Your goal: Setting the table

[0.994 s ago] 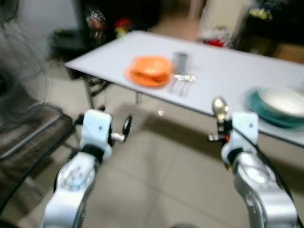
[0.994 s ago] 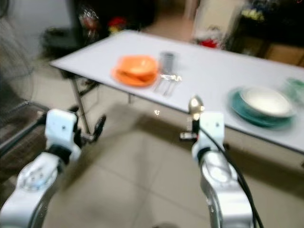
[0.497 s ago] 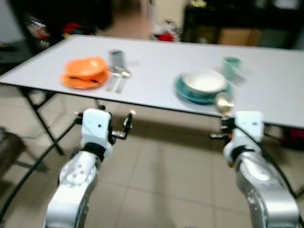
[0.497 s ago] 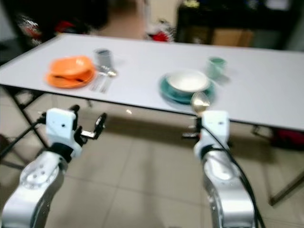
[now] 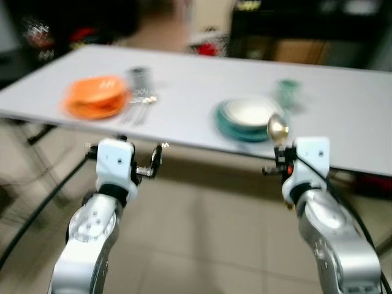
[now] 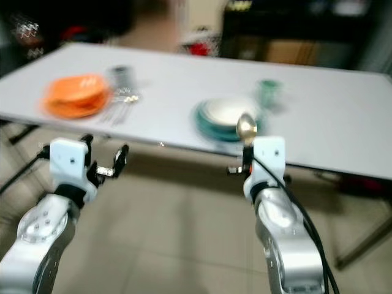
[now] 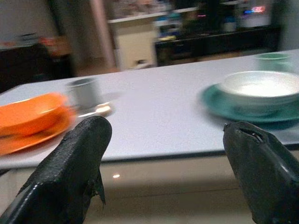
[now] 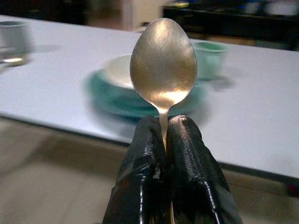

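Observation:
My right gripper [image 8: 163,133] is shut on a metal spoon [image 8: 163,63] held upright, its bowl [image 5: 278,128] just short of the white table's [image 5: 196,79] near edge. Beyond it stand a white bowl on a teal plate [image 5: 250,115] and a green cup [image 5: 286,89]. At the table's left end are an orange bowl on an orange plate [image 5: 95,97], a grey cup [image 5: 138,76] and cutlery [image 5: 139,104] beside them. My left gripper [image 5: 154,164] hangs open in front of the table edge, higher than the table top, its fingers [image 7: 77,163] wide apart with nothing between them.
Black table legs [image 5: 37,133] stand at the left, and a black cable [image 5: 37,211] runs beside my left arm. Beige tiled floor [image 5: 202,239] lies between me and the table. Dark furniture [image 5: 294,37] stands behind the table.
The camera has swung right, bringing the teal place setting toward the centre. Both grippers hold as before, the spoon still upright in the right one.

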`<state>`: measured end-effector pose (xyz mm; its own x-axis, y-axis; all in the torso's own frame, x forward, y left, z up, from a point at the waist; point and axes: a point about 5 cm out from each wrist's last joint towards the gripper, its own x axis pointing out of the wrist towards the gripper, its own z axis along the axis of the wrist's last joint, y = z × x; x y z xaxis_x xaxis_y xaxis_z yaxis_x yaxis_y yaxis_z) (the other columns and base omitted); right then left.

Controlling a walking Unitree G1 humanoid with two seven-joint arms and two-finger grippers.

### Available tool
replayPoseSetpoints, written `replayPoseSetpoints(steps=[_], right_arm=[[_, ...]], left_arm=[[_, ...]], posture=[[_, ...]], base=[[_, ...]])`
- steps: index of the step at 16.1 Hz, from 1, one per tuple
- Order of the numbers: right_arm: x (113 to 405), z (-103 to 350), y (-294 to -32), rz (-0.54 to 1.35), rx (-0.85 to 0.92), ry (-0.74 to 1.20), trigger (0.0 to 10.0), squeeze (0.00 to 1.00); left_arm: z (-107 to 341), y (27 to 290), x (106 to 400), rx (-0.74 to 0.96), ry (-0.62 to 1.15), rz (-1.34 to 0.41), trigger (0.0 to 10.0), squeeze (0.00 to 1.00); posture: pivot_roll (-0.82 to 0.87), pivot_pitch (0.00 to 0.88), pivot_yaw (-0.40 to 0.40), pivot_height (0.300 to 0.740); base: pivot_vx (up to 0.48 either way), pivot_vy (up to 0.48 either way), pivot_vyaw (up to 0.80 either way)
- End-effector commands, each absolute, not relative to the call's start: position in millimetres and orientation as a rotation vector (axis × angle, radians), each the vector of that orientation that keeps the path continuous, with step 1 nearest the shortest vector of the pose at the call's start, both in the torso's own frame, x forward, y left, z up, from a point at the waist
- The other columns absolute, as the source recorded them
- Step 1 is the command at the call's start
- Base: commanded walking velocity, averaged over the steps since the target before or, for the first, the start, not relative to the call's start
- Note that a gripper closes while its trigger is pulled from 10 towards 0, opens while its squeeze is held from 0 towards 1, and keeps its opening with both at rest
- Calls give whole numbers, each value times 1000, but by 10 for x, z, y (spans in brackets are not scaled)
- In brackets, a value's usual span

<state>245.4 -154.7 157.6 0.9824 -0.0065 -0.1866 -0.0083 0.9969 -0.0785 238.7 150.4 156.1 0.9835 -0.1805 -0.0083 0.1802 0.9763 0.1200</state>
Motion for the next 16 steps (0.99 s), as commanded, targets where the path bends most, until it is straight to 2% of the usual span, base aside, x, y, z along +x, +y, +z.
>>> replayPoseSetpoints(steps=[1, 5, 11, 13, 16], right_arm=[[2457, 1601, -1608, -24, -88, 174, 10000, 0], [2498, 1631, -1623, -4, -123, 169, 10000, 0], [2586, 1760, -1550, 167, -149, 137, 10000, 0], [2627, 1786, -1528, 267, -210, 154, 10000, 0], [2717, 1806, -1501, 393, -290, 181, 10000, 0]], left_arm=[[1572, 1441, 2403, 110, -5, -214, 10000, 0], [1579, 1436, 2411, 112, -7, -217, 10000, 0], [1582, 1442, 2413, 113, -9, -211, 10000, 0], [1587, 1443, 2409, 123, -9, -221, 10000, 0], [1570, 1399, 2373, 154, 10, -302, 10000, 0]], posture=[[-12, 0, 23, 740], [-13, 0, 22, 740], [-8, 0, 14, 740], [-5, 0, 16, 740], [-1, 0, 19, 740]], base=[[398, 0, -800], [400, 0, 0], [395, 0, 0], [354, 0, 0], [0, 0, 0]])
